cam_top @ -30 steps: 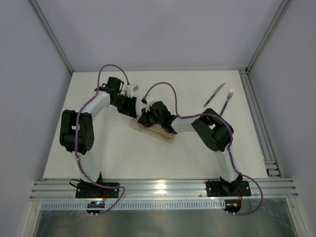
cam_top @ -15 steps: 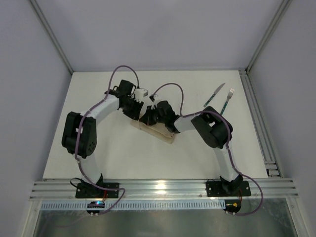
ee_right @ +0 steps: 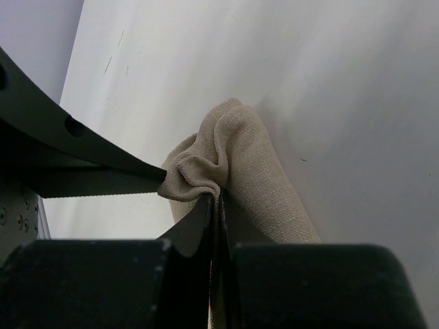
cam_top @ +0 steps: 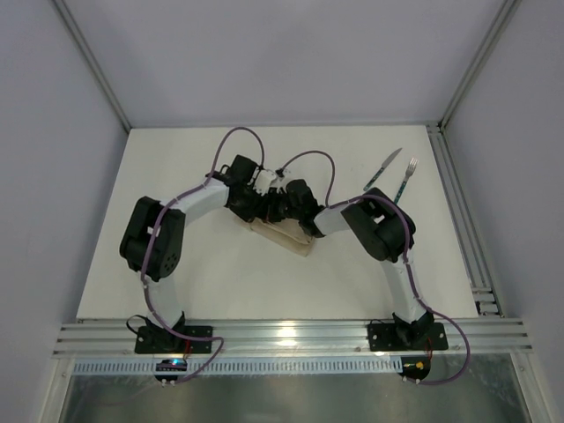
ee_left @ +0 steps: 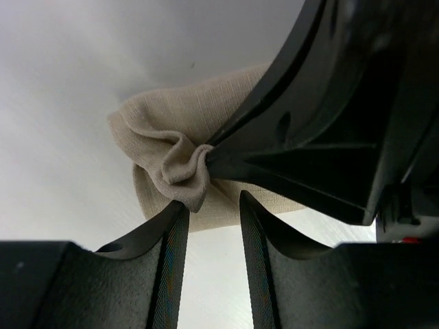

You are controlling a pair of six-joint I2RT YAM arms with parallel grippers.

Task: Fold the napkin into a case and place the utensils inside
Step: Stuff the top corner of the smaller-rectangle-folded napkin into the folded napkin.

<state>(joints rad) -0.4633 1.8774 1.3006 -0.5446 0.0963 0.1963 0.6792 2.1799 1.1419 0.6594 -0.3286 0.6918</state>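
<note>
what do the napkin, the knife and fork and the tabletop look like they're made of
Napkin: woven cloth, matte beige, likely linen or cotton; fine weave lines show and it bunches softly. Knife and fork: heads look like silvery metal, handles dark, maybe plastic; too small to be sure. Tabletop: smooth, matte white with faint scuffs; material unclear.

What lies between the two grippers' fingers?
A bunched fold of the napkin, pinched by the right fingers; both wrist views show it.
</note>
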